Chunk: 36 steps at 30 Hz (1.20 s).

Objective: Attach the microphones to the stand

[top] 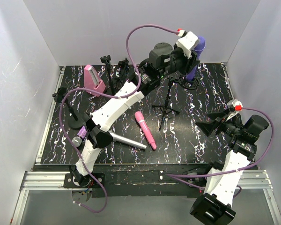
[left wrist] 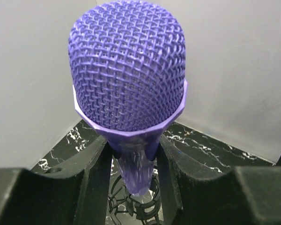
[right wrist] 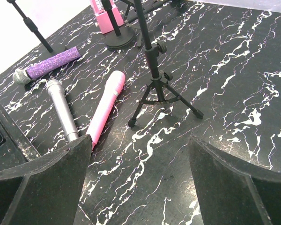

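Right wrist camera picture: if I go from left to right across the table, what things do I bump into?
glittery purple microphone → silver-grey microphone → pink microphone → small tripod stand

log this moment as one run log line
left gripper: shut on dark purple microphone, head up | right gripper: open, empty | pink microphone, silver-grey microphone, glittery purple microphone: lying on table | tripod stand: dark purple microphone's lower end in ring holder
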Tool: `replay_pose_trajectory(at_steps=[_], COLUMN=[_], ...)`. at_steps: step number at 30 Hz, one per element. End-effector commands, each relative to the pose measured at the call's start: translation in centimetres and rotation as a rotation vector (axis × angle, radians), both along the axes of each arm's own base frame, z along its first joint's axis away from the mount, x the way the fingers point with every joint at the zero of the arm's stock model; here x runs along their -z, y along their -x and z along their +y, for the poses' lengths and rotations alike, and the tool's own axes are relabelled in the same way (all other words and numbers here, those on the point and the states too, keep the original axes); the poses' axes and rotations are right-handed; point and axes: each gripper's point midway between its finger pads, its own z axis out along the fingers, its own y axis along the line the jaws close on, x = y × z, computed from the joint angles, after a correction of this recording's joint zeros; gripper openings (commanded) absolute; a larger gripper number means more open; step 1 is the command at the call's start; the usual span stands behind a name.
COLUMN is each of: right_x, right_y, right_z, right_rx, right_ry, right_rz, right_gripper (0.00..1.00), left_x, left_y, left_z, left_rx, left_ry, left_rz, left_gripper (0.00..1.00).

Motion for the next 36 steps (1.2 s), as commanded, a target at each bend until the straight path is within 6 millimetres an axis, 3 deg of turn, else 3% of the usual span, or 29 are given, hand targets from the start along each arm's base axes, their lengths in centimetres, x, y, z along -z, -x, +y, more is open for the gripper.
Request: replay_pose_trajectory(at_steps=[1,9,14,20,27,31,34,36], right_x=[-0.2,-0.2,-0.1,0.0,0.1,0.1,0.2,0.2], right_y=[-0.3,-0.3,-0.3,-0.4,-0.4,-0.3,-0.3,-0.2], right_z=[-0.3,-0.3,-0.4,-0.5,-0.5,-0.4,-0.4,-0.4], right_rx=[0.001,0.003,0.003,0.007,0.009,0.003,0.003,0.008], right_ry=[0.024,0.026,0.025,0.024,0.023,0.023,0.028,0.034], right_rz=[-0.037,-0.038,-0.037,-0.036,-0.034,-0.036,-0.038,-0.042], right_gripper=[0.9,0.9,0.9,0.9,0.9,0.91,0.92,0.92], left_x=[-0.7,1.9,3.6,2.6,-0.2,-2.4,-1.5,-1.3], left_y=[0.9,1.5,1.3,1.1,2.0,3.1,3.7,3.8], left_z=[1.4,0.5,0.1,0.3,1.5,4.0,6.7,10.1], left_rx=[-0.019,0.011,0.005,-0.03,-0.033,-0.067,-0.107,-0.163], left_ry=[-0.034,-0.109,-0.139,-0.083,-0.011,0.03,0.013,0.017], left_rz=[-0.023,0.0,0.029,0.062,0.061,0.051,0.098,0.142], left_gripper=[0.0,0.0,0.28,0.7,0.86,0.98,0.98,0.98])
